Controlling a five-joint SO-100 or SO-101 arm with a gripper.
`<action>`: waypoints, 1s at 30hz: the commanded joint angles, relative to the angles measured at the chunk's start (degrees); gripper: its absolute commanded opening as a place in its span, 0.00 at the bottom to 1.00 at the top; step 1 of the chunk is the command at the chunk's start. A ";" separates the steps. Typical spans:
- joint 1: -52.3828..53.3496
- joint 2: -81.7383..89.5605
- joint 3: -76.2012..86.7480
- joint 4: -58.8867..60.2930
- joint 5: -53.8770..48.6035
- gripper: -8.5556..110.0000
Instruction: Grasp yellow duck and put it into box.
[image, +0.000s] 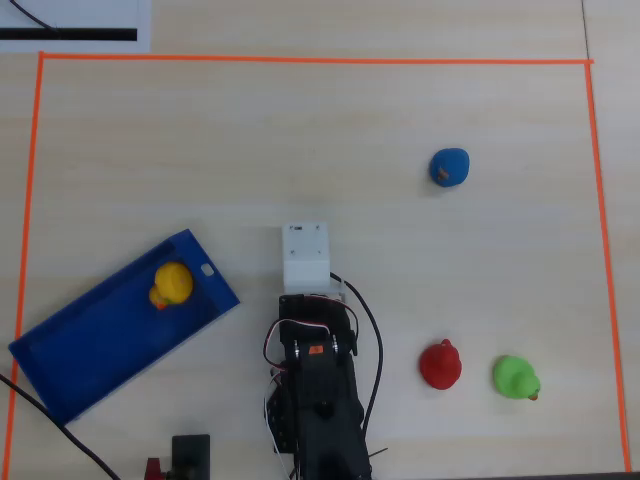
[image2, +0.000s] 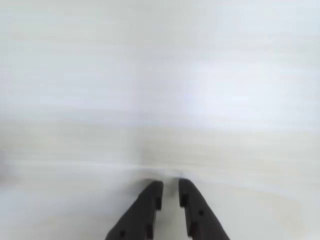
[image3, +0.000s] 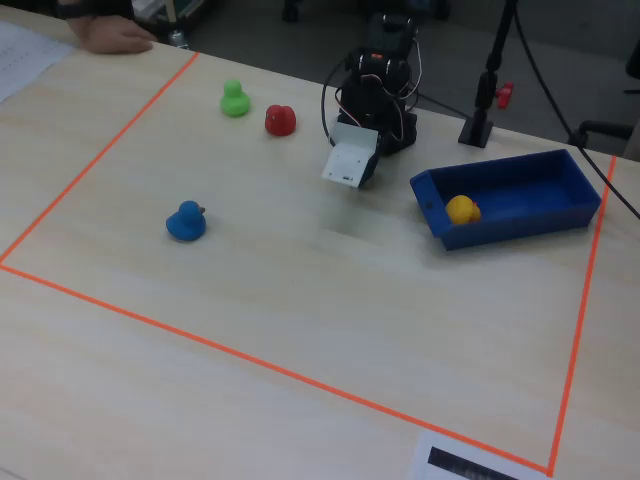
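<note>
yellow duck (image: 172, 284) inside box (image: 95, 345); gripper (image2: 170, 192) nearly closed, holding nothing, over bare table (image2: 160, 75)

The arm (image: 318, 400) sits folded at the six o'clock edge of the overhead view, reaching toward twelve o'clock, its white wrist block (image: 305, 257) foremost. In the wrist view the gripper (image2: 170, 186) enters from six o'clock, its two dark fingers nearly together with a narrow gap, holding nothing.
</note>
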 joint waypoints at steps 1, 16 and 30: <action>-0.70 0.97 0.00 1.14 0.88 0.07; -0.53 2.37 0.18 1.76 2.20 0.07; -0.53 2.37 0.18 1.85 2.11 0.07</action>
